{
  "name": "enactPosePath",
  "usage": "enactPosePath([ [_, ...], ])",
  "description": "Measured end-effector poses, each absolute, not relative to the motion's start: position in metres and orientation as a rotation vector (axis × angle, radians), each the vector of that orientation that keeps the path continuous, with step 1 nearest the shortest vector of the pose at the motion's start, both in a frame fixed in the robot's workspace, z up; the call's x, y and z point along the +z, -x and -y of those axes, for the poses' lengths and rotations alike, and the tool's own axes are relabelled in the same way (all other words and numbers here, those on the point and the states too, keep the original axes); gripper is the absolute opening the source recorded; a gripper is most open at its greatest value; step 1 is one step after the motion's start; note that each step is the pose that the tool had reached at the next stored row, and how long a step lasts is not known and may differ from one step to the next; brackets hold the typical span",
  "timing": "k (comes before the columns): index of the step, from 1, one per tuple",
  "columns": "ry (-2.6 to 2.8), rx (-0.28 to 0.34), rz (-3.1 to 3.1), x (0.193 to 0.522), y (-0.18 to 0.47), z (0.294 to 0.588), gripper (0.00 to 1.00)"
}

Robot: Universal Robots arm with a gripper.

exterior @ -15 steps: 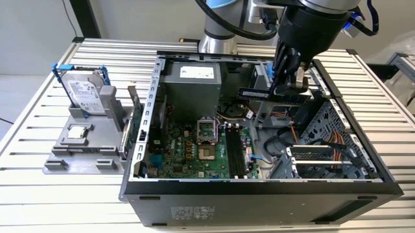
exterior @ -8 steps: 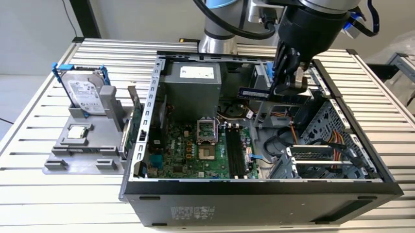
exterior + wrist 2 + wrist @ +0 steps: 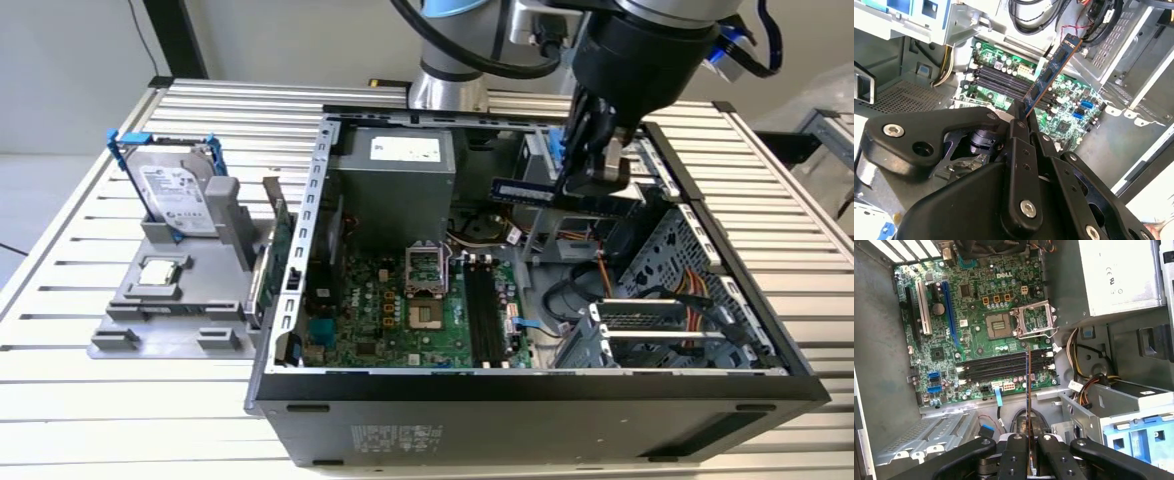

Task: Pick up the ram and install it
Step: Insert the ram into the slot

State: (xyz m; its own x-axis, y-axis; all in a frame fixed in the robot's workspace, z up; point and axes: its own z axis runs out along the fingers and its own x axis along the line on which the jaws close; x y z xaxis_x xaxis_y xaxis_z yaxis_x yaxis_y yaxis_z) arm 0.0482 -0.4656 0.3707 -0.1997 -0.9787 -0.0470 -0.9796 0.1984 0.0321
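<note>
My gripper [image 3: 589,186] is shut on the ram [image 3: 531,192], a slim dark stick with chips on its face, and holds it level in the air above the open computer case [image 3: 534,385]. The stick hangs over the case's cable area, beyond the black memory slots [image 3: 483,315] on the green motherboard [image 3: 380,320]. In the first wrist view the ram [image 3: 1028,390] shows edge-on, crossing over the memory slots [image 3: 999,366], with the fingers [image 3: 1015,452] clamped on its lower part. In the second wrist view the ram [image 3: 1054,70] sticks out from the gripper [image 3: 1024,119] above the slots [image 3: 1001,82].
A grey power supply [image 3: 394,175] fills the case's far end, and a metal drive cage [image 3: 701,290] with cables lines the exterior view's right. The processor socket [image 3: 424,268] stands open. Outside, on a grey holder [image 3: 167,310], are a hard drive in a blue frame [image 3: 180,195] and a small silver chip [image 3: 160,270].
</note>
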Motion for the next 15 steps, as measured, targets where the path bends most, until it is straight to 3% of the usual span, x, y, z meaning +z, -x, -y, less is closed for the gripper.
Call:
enactPosePath([
  [15,1.842,0.084,-2.520,0.3706,-0.0480,0.4657,0.00],
])
